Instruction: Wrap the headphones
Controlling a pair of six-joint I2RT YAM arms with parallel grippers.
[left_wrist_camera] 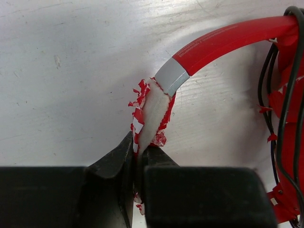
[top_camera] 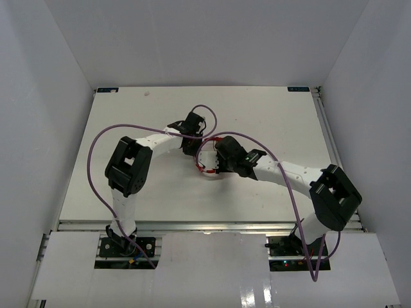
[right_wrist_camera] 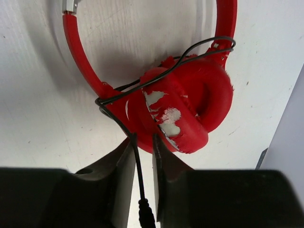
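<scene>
The red headphones (top_camera: 204,167) lie mid-table between both grippers. My left gripper (left_wrist_camera: 138,149) is shut on the worn whitish padded part of the headband (left_wrist_camera: 153,111), next to its grey segment (left_wrist_camera: 171,76); it also shows in the top view (top_camera: 192,142). My right gripper (right_wrist_camera: 142,145) is at the stacked red earcups (right_wrist_camera: 199,99), jaws a narrow gap apart. The thin black cable (right_wrist_camera: 161,76) loops over the earcups and runs down between the fingers along the left one, not pinched. Its plug (right_wrist_camera: 146,213) hangs low in the gap.
Thick purple robot cables (top_camera: 95,151) arc over both arms, one looping above the headphones (top_camera: 205,110). White enclosure walls surround the table (top_camera: 128,115). A metal rail (top_camera: 329,138) runs along the table's right edge.
</scene>
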